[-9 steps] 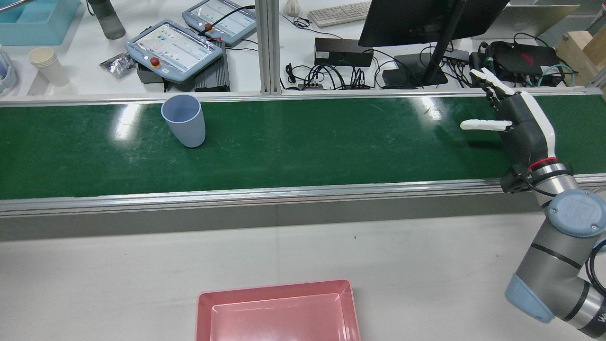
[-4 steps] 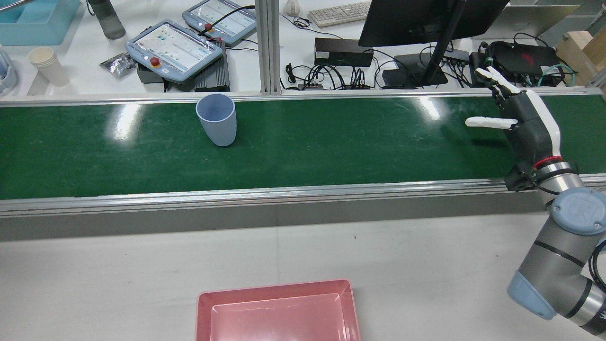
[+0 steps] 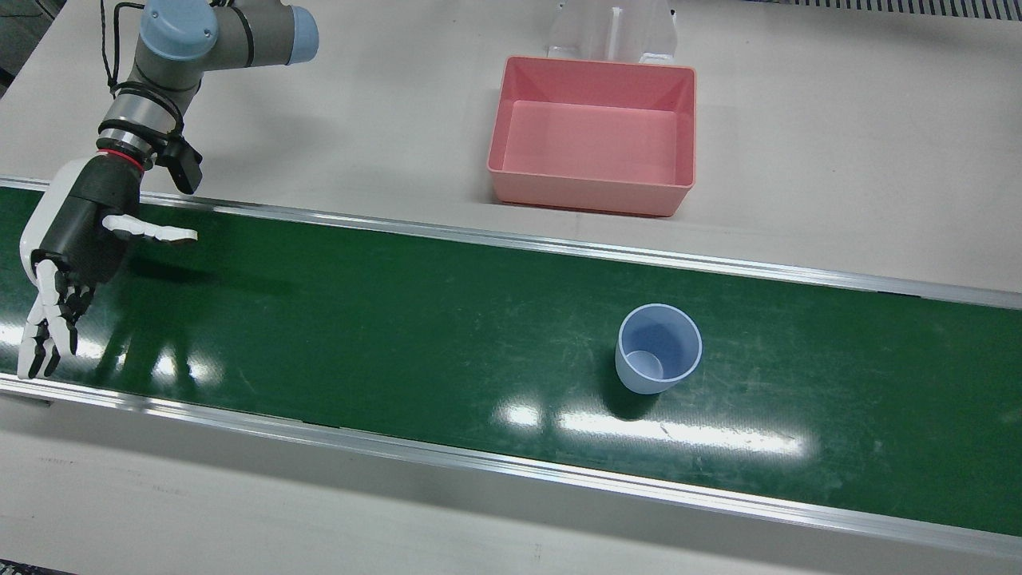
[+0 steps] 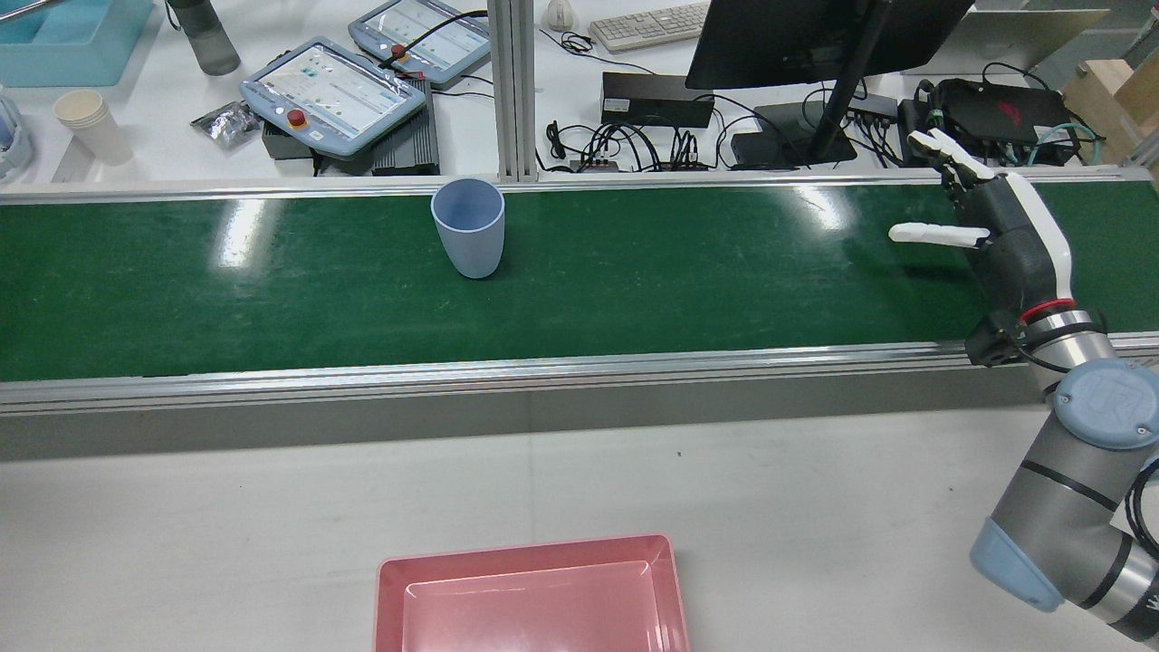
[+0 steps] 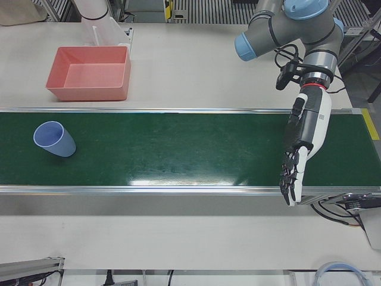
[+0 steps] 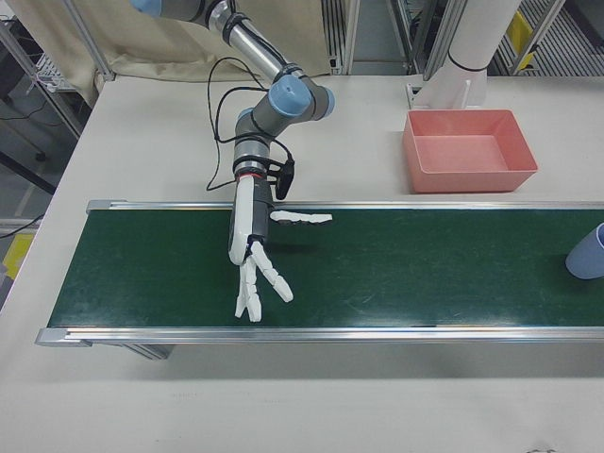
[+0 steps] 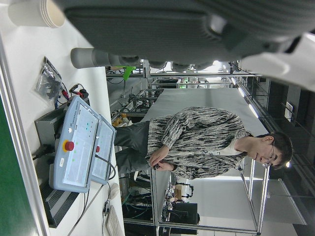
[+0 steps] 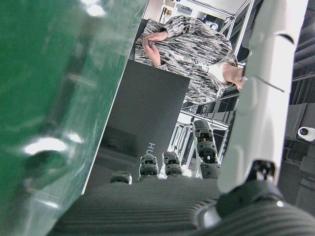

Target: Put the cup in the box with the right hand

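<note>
The task has hardly begun: the pale blue cup (image 3: 659,349) stands upright and untouched on the green conveyor belt (image 3: 399,319), mouth open to the ceiling, about midway across the belt's width and well apart from either hand. The right hand (image 3: 72,239) hovers over its own end of the belt with the fingers stretched out and splayed, the thumb held out sideways, and nothing in its grasp; the right-front view shows this spread posture most plainly, with the cup only just visible at the far edge of that view. The left hand (image 5: 302,146) hangs over the opposite end of the belt, fingers extended and empty, and takes no part here. The pink box (image 3: 591,196) sits on the pale table beside the belt on the robot's side, roughly level with the cup, and it holds nothing. By my reading, everything is still to do: the right hand and cup must come together, the fingers must close around the cup's wall, and the cup must be lifted across the belt's rail and set down inside the box.
</note>
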`<action>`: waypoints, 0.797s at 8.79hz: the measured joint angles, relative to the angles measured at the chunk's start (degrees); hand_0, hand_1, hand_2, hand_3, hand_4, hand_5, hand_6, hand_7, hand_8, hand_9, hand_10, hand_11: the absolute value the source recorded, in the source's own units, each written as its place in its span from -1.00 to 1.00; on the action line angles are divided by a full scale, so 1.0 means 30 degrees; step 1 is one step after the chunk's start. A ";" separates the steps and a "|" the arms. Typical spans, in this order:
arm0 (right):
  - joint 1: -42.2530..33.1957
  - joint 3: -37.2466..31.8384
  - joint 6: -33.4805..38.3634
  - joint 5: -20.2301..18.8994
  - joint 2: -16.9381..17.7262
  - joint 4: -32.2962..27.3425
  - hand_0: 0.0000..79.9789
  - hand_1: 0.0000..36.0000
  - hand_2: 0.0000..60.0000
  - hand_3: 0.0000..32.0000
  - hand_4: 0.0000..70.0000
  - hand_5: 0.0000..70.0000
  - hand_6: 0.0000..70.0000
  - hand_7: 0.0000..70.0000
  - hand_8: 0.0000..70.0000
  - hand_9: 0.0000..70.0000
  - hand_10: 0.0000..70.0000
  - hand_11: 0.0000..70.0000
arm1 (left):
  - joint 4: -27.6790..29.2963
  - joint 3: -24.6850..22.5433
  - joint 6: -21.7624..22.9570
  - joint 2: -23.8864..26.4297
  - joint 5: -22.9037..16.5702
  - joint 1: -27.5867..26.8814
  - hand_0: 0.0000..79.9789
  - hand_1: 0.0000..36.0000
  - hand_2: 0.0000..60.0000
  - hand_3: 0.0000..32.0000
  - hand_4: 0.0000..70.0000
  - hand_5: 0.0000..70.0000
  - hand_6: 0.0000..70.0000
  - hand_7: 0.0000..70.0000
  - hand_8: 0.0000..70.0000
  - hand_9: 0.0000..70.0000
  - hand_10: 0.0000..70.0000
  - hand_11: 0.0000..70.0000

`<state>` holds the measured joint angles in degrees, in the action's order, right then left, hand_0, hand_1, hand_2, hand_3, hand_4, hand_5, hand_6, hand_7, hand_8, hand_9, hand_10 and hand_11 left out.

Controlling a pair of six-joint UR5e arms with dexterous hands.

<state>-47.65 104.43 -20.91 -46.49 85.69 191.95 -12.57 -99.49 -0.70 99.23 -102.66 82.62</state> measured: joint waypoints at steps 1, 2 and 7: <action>0.0013 -0.0003 -0.0002 0.0000 0.0001 0.0008 0.38 0.16 -1.00 -0.84 -1.00 -0.79 -0.89 -0.64 -0.82 -0.76 -1.00 -0.95 | 0.0000 -0.0001 -0.0001 0.0000 0.0001 0.0001 -1.00 -1.00 -1.00 -1.00 -1.00 -1.00 -1.00 -1.00 -1.00 -1.00 -1.00 -1.00; 0.0036 -0.0005 -0.0012 0.0000 0.0000 0.0019 0.38 0.16 -1.00 -0.85 -1.00 -0.79 -0.89 -0.63 -0.82 -0.76 -1.00 -0.95 | 0.0000 0.0000 -0.0001 0.0000 0.0002 0.0000 -1.00 -1.00 -1.00 -1.00 -1.00 -1.00 -1.00 -1.00 -1.00 -1.00 -1.00 -1.00; 0.0142 -0.0052 -0.0040 0.0000 -0.0017 0.0029 0.38 0.16 -1.00 -0.86 -1.00 -0.79 -0.89 -0.61 -0.81 -0.75 -1.00 -0.94 | 0.0000 0.0000 0.0000 0.0000 0.0001 0.0001 -1.00 -1.00 -1.00 -1.00 -1.00 -1.00 -1.00 -1.00 -1.00 -1.00 -1.00 -1.00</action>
<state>-47.22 104.28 -21.03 -46.49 85.64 192.04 -12.57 -99.49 -0.70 99.23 -102.66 82.62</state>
